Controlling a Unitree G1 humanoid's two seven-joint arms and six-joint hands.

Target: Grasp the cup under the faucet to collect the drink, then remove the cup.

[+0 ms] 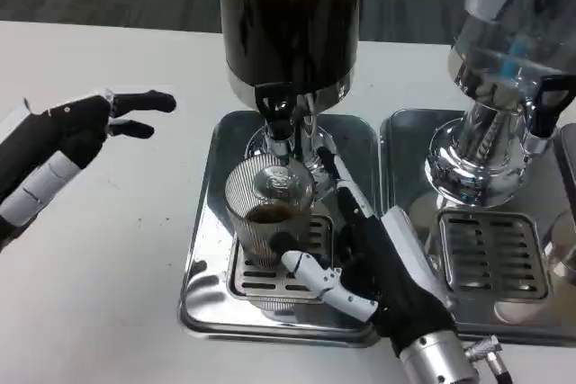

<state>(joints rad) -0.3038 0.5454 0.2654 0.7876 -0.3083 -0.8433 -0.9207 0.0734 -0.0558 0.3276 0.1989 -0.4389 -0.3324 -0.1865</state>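
cup (pixel 268 213) stood on the drip tray (pixel 202 249) under the faucet (pixel 277 119), some dark drink inside | right hand (pixel 382 263) fingers spread open beside it | left hand (pixel 63 137) empty, fingers apart | risk: tilted removal could spill, or rim could hit faucet

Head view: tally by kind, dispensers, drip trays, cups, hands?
Drink dispensers: 2, dark one, clear one
Drip trays: 2, left tray, right tray
Cups: 1, ribbed cup
Hands: 2, left hand, right hand
Total: 7
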